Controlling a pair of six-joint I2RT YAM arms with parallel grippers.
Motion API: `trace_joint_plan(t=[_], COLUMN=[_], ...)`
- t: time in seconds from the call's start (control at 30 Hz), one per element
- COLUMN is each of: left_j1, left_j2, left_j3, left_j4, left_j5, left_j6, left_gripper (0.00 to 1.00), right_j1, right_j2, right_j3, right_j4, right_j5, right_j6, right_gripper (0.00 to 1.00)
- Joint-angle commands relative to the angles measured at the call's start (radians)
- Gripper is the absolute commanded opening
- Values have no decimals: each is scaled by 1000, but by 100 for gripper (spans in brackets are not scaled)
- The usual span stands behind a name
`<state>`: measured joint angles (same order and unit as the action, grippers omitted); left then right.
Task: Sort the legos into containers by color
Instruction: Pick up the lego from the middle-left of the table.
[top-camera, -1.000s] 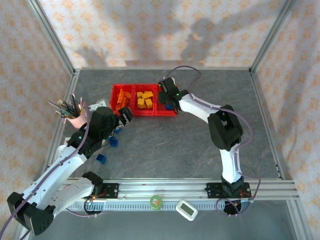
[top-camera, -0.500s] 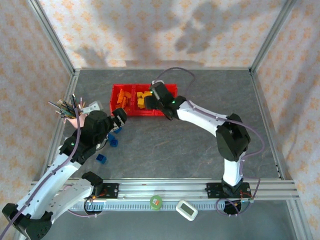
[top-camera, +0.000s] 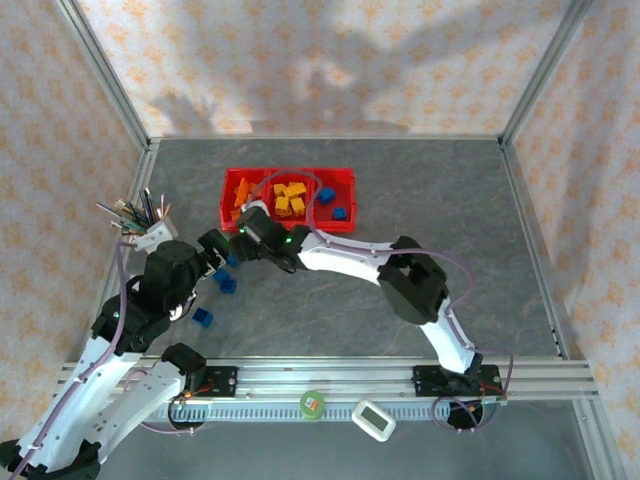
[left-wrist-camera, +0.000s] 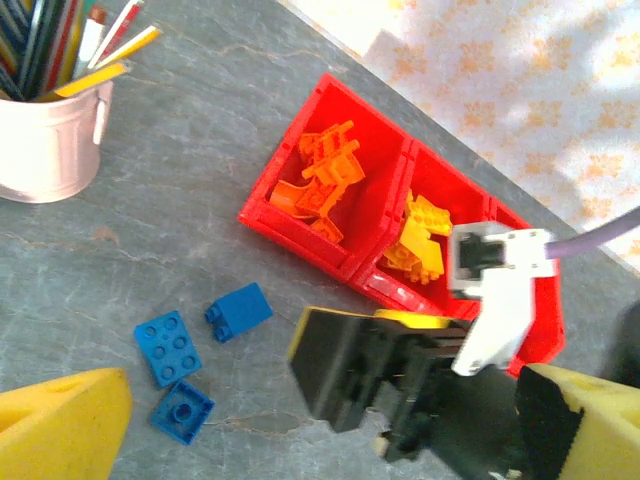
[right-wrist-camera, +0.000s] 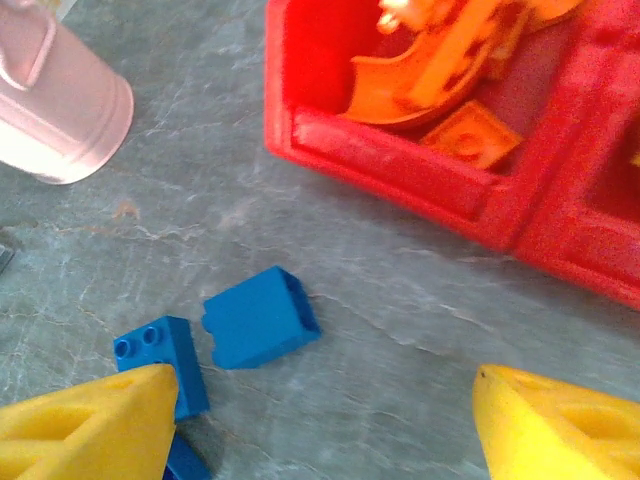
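Observation:
The red containers (top-camera: 345, 177) stand in a row at the back: orange legos (top-camera: 240, 195) on the left, yellow legos (top-camera: 290, 198) in the middle, two blue legos (top-camera: 333, 205) on the right. Loose blue legos (top-camera: 228, 284) lie on the table in front of the left bin. My right gripper (top-camera: 245, 233) reaches across to them and hangs open, with a blue cube (right-wrist-camera: 260, 317) just ahead of its empty jaws (right-wrist-camera: 320, 430). My left gripper (top-camera: 217, 250) hovers open right beside it, above the same blue bricks (left-wrist-camera: 238, 311). The right gripper (left-wrist-camera: 400, 385) shows between its fingers (left-wrist-camera: 60, 420).
A pink cup of pencils (top-camera: 145, 228) stands left of the tray, close to both grippers. The red tray's front wall (right-wrist-camera: 400, 160) is just beyond the blue cube. Open grey table lies to the right and front.
My right arm has swung from over the right bin across to the loose blue bricks at front left, its jaws opening wider. The left arm has drawn back a little.

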<state>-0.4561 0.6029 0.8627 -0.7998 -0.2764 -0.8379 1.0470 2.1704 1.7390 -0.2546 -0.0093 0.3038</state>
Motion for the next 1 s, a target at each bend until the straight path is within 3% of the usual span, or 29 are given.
trace_joint_plan(t=[0.0,0.3,0.53,0.97], left_j1=[4,4,4,4], left_j2=[-18,-31,-22,-3], left_j3=[40,35,29,27], left_j4=[-89,-101,-90,-62], left_j5=[-66,-84,-87,-66], left_j6=[-32,-50,-53,-45], left_gripper=[100,100,100,100], right_j1=[10,12,13,13], right_j2=[69,263,336,343], right_j3=[83,266,334,356], right_j4=[-6,-57,-59,-90], right_j5=[12,-24,-23,-34], right_j6=[-3,-129,-209,-253], right_gripper=[79,86,85,50])
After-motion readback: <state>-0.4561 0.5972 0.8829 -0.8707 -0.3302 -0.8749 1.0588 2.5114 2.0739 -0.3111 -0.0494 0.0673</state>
